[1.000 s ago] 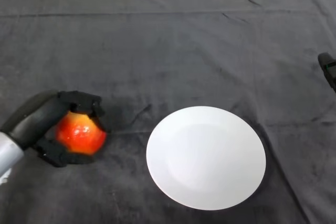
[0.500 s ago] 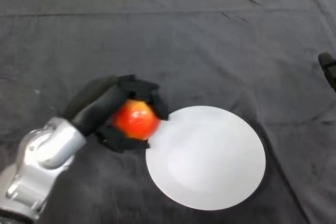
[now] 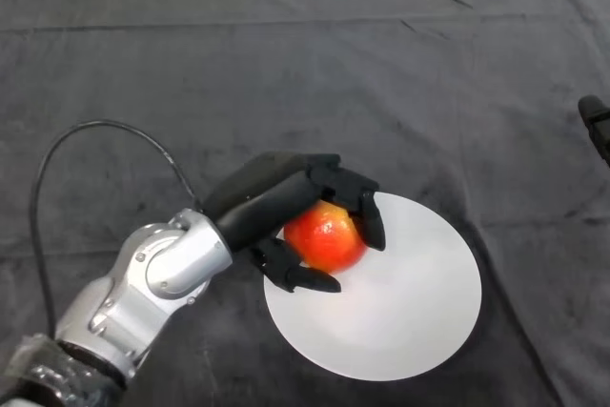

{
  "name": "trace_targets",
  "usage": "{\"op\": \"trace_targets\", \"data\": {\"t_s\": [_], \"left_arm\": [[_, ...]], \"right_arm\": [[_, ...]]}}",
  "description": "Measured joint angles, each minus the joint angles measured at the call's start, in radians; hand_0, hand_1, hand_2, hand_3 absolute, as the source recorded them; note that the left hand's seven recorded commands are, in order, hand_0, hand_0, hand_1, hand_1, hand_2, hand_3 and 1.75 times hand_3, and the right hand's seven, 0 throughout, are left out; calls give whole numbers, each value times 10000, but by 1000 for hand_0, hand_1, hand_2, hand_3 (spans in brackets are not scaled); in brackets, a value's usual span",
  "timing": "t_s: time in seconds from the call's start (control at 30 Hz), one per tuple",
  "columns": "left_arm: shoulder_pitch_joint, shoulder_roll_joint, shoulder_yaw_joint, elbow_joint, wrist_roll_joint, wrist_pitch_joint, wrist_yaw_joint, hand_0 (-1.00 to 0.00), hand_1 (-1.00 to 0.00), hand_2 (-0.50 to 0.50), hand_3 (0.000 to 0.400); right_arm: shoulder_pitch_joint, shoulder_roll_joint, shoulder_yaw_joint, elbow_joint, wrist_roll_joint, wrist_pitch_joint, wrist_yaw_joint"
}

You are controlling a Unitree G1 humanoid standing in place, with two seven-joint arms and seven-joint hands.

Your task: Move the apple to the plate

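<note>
My left hand [image 3: 286, 199] is clamped on the apple [image 3: 325, 236]: fingers curl over its far and right side, thumb wraps under its near side.

Position of the apple: over the upper-left part of the white plate [image 3: 419, 321], inside the rim line. I cannot tell whether it rests on the plate or is held just above it.

Governing relation: the apple lies at the tip end of my hand, to the right of the palm, and the plate's bare centre lies further right and nearer to me. The placing move therefore runs only a short way rightward, or straight down.

Orientation: the apple is nearly round and shows no clear long axis. Its stem is not visible, so which way it points cannot be determined; my fingers cover much of the top.

Judgement: transport is nearly complete. Remaining steps are to settle the apple on the plate, then spread the fingers. The round fruit may roll toward the dark counter [image 3: 286, 64] on release.
</note>
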Motion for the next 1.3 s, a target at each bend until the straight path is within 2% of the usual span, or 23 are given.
{"op": "trace_targets", "data": {"t_s": [0.27, 0.53, 0.57, 0.6, 0.63, 0.67, 0.7, 0.73, 0.83, 0.87, 0.9, 0.93, 1.3], "left_arm": [[-633, -559, -583, 1234, -211, -570, 11, -1000, -1000, 0, 400], [-810, -649, -961, 1853, -427, -1142, 52, -1000, -1000, 0, 400], [-835, -663, -976, 1958, -486, -1219, 57, -937, -1000, 31, 400], [-918, -682, -1025, 2133, -585, -1281, 57, -796, -984, 94, 394], [-992, -681, -1103, 2210, -639, -1292, 58, -761, -941, 90, 376], [-1096, -681, -1232, 2295, -650, -1317, 58, -690, -804, 57, 322], [-1151, -699, -1289, 2346, -650, -1340, 57, -557, -576, 10, 231], [-1177, -730, -1297, 2422, -664, -1366, 57, -510, -482, -14, 204], [-1189, -777, -1341, 2590, -705, -1373, 54, -278, -4, -137, 111], [-1189, -794, -1343, 2672, -706, -1375, 54, -145, 0, -73, 58], [-1189, -802, -1345, 2737, -711, -1376, 54, -114, 0, -57, 45], [-1191, -808, -1345, 2835, -731, -1387, 53, 0, 0, 0, 0], [-1420, -765, -1348, 2892, -1129, -1431, 19, 0, 0, 0, 0]], "right_arm": [[0, -1, -3, 0, -4, 0, 1], [0, -1, -6, 0, -8, 0, 1], [0, -1, -6, 0, -9, 0, 2], [0, -2, -8, 0, -9, 0, 3], [0, -2, -8, 0, -10, 0, 3], [0, -1, -7, 0, -11, 0, 3], [0, -1, -7, 0, -12, 0, 4], [0, -2, -7, 0, -12, 0, 4], [0, -2, -8, 1, -12, 0, 5], [0, -2, -8, 0, -13, 0, 5], [0, -2, -8, 0, -13, 0, 5], [0, -2, -9, 0, -13, 0, 5], [0, -2, -14, 1, -16, 0, 15]]}}
